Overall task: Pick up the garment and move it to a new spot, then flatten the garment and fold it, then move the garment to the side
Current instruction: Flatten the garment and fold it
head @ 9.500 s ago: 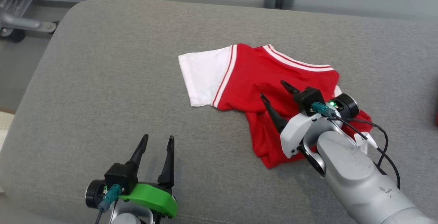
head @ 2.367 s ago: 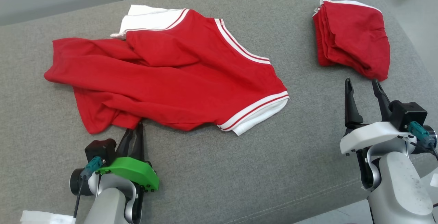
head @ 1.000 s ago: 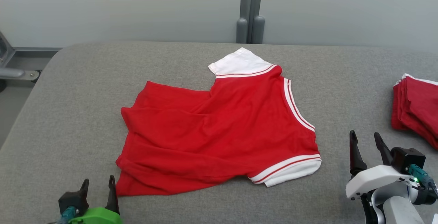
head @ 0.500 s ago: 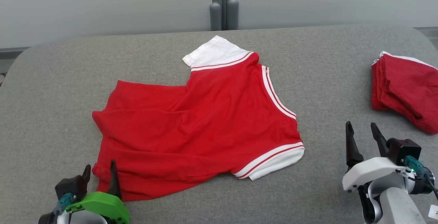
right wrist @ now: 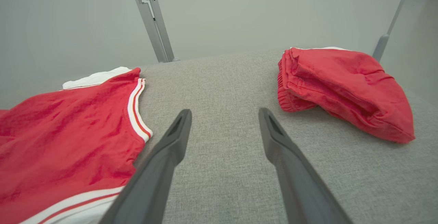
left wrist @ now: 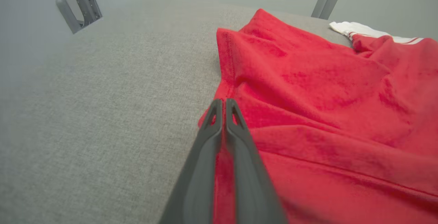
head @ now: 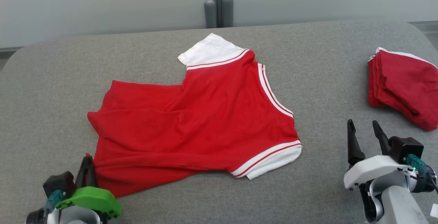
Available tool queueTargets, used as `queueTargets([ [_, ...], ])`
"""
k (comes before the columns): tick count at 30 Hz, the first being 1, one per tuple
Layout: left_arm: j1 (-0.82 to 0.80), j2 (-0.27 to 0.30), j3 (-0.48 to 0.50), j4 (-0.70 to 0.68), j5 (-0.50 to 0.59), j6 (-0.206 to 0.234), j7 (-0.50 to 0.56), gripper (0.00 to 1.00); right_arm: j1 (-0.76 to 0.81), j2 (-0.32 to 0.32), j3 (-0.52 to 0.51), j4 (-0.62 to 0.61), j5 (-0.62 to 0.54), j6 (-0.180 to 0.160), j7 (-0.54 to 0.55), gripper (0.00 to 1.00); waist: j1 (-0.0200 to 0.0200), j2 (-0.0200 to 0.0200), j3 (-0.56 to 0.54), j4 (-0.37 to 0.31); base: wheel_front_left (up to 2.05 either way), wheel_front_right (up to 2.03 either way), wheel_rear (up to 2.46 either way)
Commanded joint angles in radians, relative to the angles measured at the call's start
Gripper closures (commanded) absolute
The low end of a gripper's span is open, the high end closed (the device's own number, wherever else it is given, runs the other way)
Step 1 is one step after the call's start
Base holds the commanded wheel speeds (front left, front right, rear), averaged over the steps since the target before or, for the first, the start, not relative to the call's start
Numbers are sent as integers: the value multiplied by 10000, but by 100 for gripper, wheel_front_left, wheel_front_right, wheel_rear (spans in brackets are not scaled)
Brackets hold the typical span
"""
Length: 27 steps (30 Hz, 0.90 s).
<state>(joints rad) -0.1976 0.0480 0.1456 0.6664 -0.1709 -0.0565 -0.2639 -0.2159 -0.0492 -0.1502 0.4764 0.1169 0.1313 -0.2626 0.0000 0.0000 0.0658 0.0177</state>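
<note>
The garment [head: 198, 121] is a red shirt with white, red-striped sleeve cuffs, spread rumpled across the middle of the grey cushion [head: 51, 80]. My left gripper [head: 88, 160] is at the lower left, shut on the garment's near left hem corner; in the left wrist view red cloth [left wrist: 308, 90] shows pinched between its closed fingers [left wrist: 222, 106]. My right gripper [head: 364, 128] stands open at the lower right, apart from the garment, with bare cushion between its fingers. In the right wrist view the garment [right wrist: 68, 124] lies to the left of that gripper [right wrist: 224, 114].
A folded red garment pile [head: 403, 85] sits at the cushion's right edge, also ahead and right in the right wrist view [right wrist: 345, 87]. A grey post [head: 216, 3] rises behind the cushion against the pale wall. Bare cushion lies between the garment and the pile.
My left gripper has gone from open beside the hem to shut on the garment's corner. The head camera has shifted a little. The right gripper has stayed open.
</note>
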Motion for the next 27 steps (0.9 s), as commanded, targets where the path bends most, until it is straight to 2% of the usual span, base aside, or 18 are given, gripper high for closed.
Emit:
queueTargets([
  [1, -59, 56, 181, -590, 200, 148, -2, 100, 20, -33, -90, -62, 40, -13, -28, 0, 0, 0, -61, 102, 0, 0, 0],
  [5, 158, 45, 123, -1704, 332, -94, -4, 100, 151, -31, -215, -56, 157, -13, -28, 0, 0, 0, -166, 373, 0, 0, 0],
  [11, -454, 156, -760, -2360, 566, -663, -4, 100, 47, -33, -187, 29, 366, -13, -28, 0, 0, 0, -175, 634, 0, 0, 0],
  [13, -565, 282, -1005, -2220, 704, -691, -4, 100, 24, -33, -142, 59, 386, -13, -27, 0, 0, 0, -163, 645, 0, 0, 0],
  [18, -1716, 520, -2025, -1819, 226, -752, -4, 100, -137, -37, 50, 160, 418, -13, -28, 0, 0, 0, -29, 514, 0, 0, 0],
  [21, -2337, 725, -2567, -2413, -203, -745, -4, 100, -147, -34, -67, 174, 303, -13, -28, 0, 0, 0, 34, 463, 0, 0, 0],
  [23, -2357, 854, -2276, -2898, -398, -734, -4, 100, -115, -33, -182, 168, 261, -13, -28, 0, 0, 0, 28, 490, 0, 0, 0],
  [27, -1525, 721, -1623, -2592, -195, -731, -1, 100, -46, -31, -333, 167, 214, -13, -28, 0, 0, 0, -12, 607, 0, 0, 0],
])
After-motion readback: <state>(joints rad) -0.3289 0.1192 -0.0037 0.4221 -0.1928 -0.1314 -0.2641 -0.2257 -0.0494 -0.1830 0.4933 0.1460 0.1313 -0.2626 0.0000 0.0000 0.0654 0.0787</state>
